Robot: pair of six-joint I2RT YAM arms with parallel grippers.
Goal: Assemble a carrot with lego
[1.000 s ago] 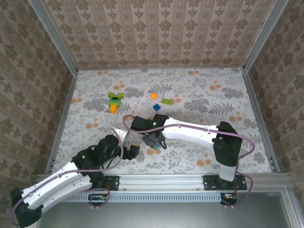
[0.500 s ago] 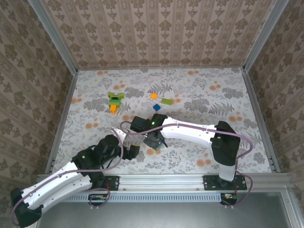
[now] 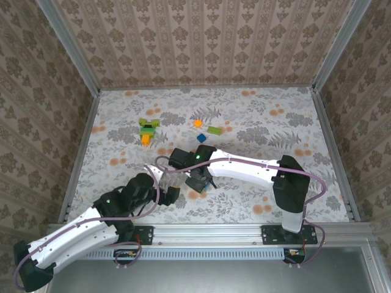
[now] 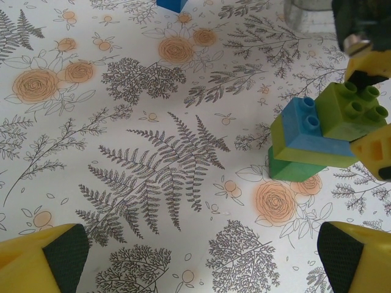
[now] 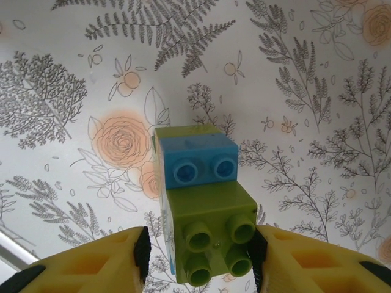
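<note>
**Stack straddled by right gripper, carrot lying far left**

The right gripper [image 5: 201, 247] is seen low over the table [image 3: 256, 110] near its middle. Its jaws are parted and set to either side of a small stack [image 5: 204, 201] of blue and lime bricks on a dark green base. A sliver of table is shown between one pad [image 5: 143, 250] and the stack's top, so nothing is clamped. On the other side, contact cannot be told. The stack is stood upright on the table.

The left gripper [image 4: 198, 259] is held just beside it, on the near left, with jaws spread wide and nothing caught between them.

The carrot [image 3: 147, 130] is found well apart at the far left, flat on the table, with its green crossbar away and its orange tip toward the arms. Three loose pieces are laid to its right: an orange brick [image 3: 198, 122], a lime brick [image 3: 214, 130] and a blue brick [image 3: 201, 138].
</note>
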